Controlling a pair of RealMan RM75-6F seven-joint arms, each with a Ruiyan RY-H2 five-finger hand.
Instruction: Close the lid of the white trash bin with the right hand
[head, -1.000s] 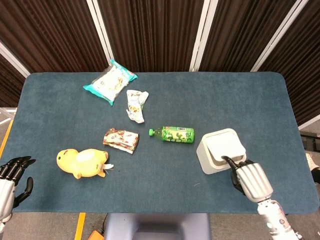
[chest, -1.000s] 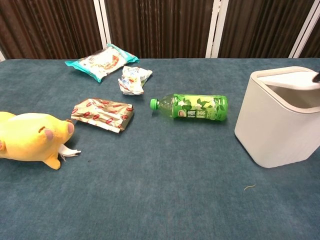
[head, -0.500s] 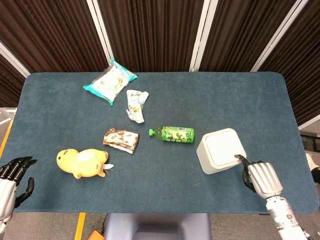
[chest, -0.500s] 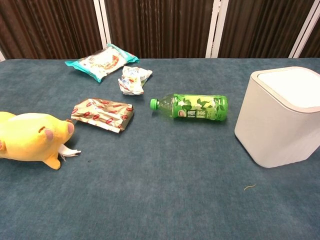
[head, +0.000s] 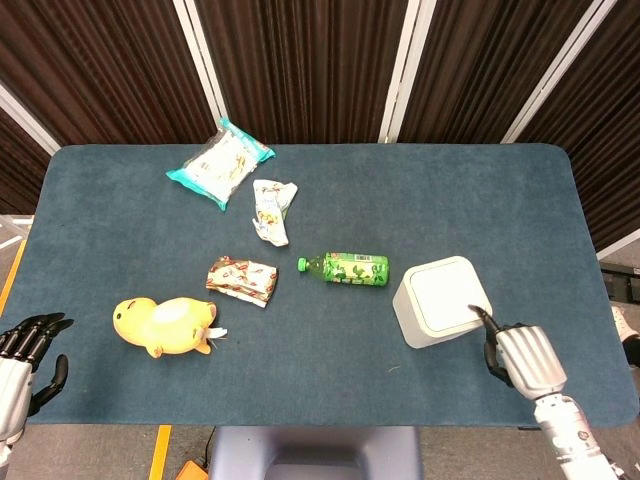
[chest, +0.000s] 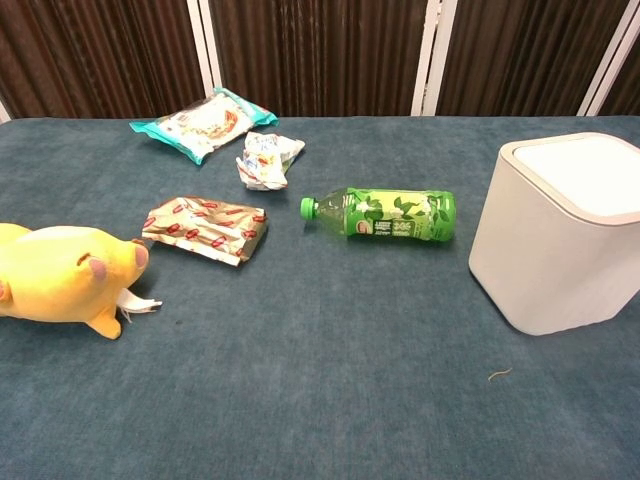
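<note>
Lid (head: 446, 296) now lies flush, shut on white trash bin (chest: 556, 240); contents are hidden. Right hand (head: 522, 356), withdrawn near-right, is held empty with one fingertip extended.

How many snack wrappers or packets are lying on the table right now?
3: teal-edged packet at the far left, crumpled white wrapper just nearer, red-and-gold packet beside the yellow plush toy. None appears hidden.

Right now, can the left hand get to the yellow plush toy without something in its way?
Probably yes. The left hand holds nothing and sits at the table's near left corner; only bare table lies between it and the yellow plush toy.
</note>
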